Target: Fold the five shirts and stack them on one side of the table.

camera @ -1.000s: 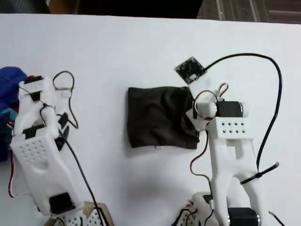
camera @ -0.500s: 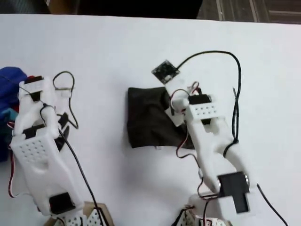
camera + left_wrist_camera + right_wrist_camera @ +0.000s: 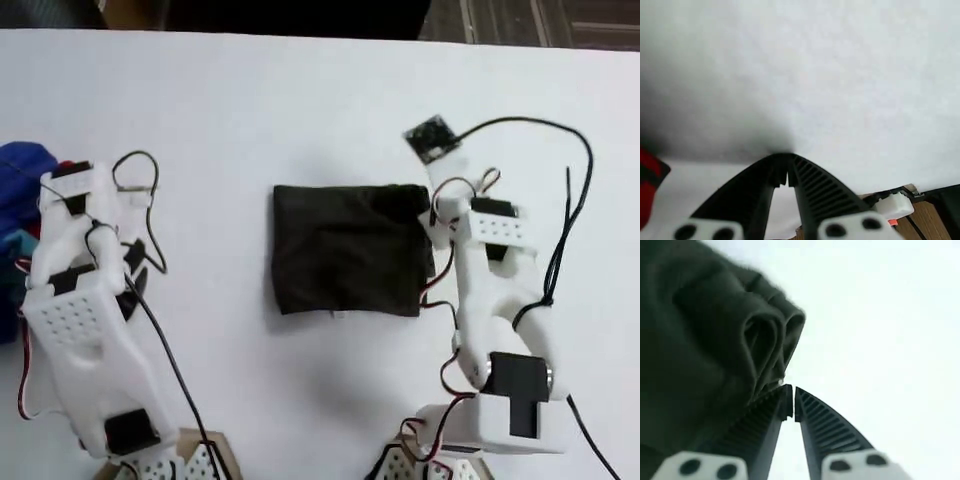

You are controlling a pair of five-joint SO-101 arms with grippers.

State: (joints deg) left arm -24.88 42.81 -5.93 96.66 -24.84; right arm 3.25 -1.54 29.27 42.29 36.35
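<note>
shirt [image 3: 345, 262], dark, folded, its edge touching closed tips of right hand [image 3: 790, 402], left hand [image 3: 787, 172] closed, empty

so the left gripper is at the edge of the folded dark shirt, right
No, it is the right gripper at the edge of the folded dark shirt, as the right wrist view shows. The left gripper is over bare table.
</note>
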